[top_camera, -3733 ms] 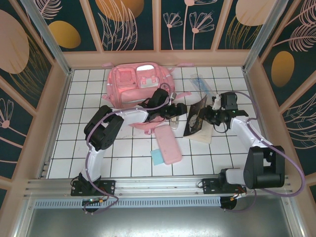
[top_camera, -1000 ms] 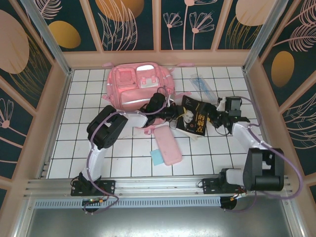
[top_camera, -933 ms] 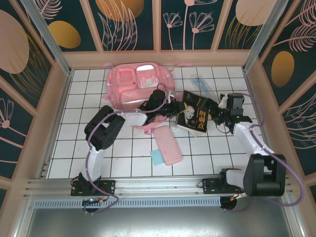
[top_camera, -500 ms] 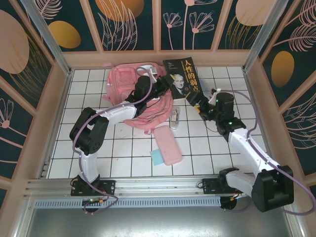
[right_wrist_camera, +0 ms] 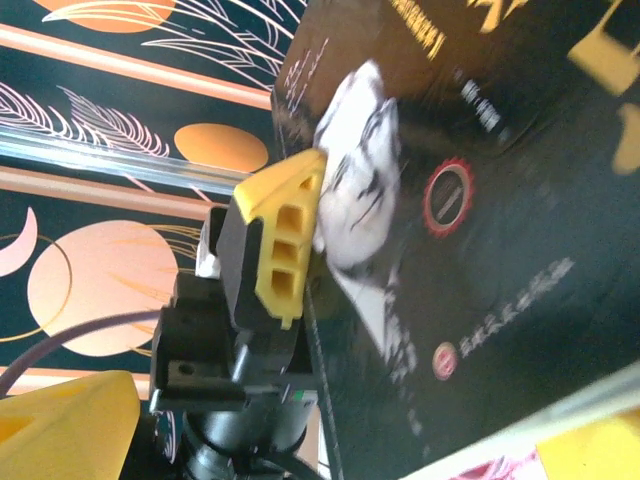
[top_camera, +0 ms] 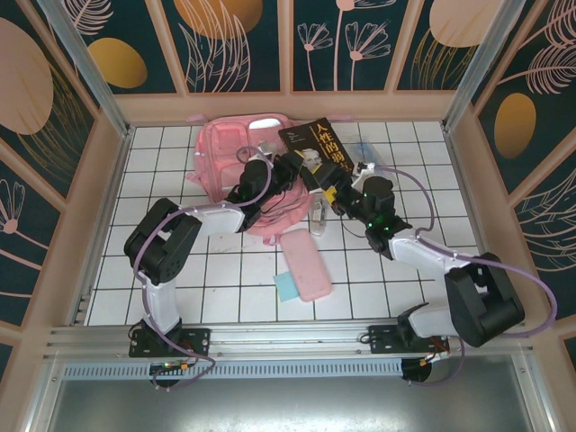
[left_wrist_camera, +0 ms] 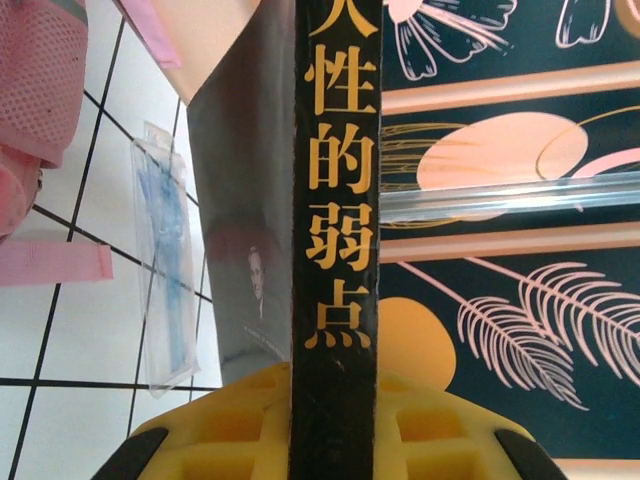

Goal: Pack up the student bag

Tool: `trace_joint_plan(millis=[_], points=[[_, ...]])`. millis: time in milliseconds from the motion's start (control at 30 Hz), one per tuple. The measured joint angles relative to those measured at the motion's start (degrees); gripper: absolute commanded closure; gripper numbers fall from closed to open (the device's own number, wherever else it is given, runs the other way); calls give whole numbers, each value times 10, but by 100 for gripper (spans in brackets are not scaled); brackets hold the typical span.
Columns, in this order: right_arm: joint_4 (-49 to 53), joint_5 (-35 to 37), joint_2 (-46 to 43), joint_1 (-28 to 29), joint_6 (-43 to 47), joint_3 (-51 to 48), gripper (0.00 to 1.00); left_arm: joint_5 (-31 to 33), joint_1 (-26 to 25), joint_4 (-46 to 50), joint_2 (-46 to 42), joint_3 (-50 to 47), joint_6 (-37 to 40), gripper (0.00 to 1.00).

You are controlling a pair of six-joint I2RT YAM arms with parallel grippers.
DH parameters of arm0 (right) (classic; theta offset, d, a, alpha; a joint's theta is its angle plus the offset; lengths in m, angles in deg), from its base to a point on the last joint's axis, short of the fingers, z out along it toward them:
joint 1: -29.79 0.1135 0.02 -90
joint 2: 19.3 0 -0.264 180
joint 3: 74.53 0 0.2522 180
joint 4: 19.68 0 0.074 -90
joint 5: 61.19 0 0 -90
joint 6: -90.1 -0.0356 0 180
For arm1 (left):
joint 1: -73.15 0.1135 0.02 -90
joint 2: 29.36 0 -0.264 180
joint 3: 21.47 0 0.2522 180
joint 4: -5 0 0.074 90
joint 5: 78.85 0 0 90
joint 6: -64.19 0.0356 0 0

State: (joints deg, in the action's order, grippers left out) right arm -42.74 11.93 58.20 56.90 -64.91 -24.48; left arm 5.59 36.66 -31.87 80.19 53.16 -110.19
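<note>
The student bag lies at the far side of the white-tiled tabletop, left of centre and close to the back wall. Its pink mesh side shows at the edge of the left wrist view.

Just right of the bag, a black book is held up off the tiles. The left end effector is clamped on it, and from the wrist camera the yellow fingers sit either side of the spine. The spine carries bold yellow characters, 性的弱点, with the character above cut off by the frame edge.

From the right wrist, the cover shows a man's face, a round red seal and small yellow print too blurred to read. One yellow finger of the left end effector presses on that cover.

The right end effector sits just beside the book's near edge with its jaws spread wide. I cannot tell if they touch the book.

A clear plastic sleeve with blue contents lies on the tiles to the right of the book. A flat pink pencil case lies nearer the arms, and a light blue item lies touching it.
</note>
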Motion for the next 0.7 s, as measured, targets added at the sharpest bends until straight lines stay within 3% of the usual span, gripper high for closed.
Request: trace_joint_plan(millis=[133,200,367,533,600,667,700], points=[[-9,6,23,0,1,9,6,3,-3,-15,-17,-22,-5,100],[-19,16,23,0,2,9,12,7,-6,-22,-26,-29,-8,100],[-52,30,24,-2,7,9,52,19,-8,-52,-35,-36,-19,100],[-80,31,29,-7,11,10,98,30,-8,-65,-36,-40,-26,100],[-79,29,29,-6,15,10,100,35,-8,-67,-36,-45,-25,100],[-71,28,29,-7,18,10,100,35,-10,-63,-37,-45,-22,73],[-66,28,27,-7,19,10,100,33,-10,-60,-37,-45,-14,48]])
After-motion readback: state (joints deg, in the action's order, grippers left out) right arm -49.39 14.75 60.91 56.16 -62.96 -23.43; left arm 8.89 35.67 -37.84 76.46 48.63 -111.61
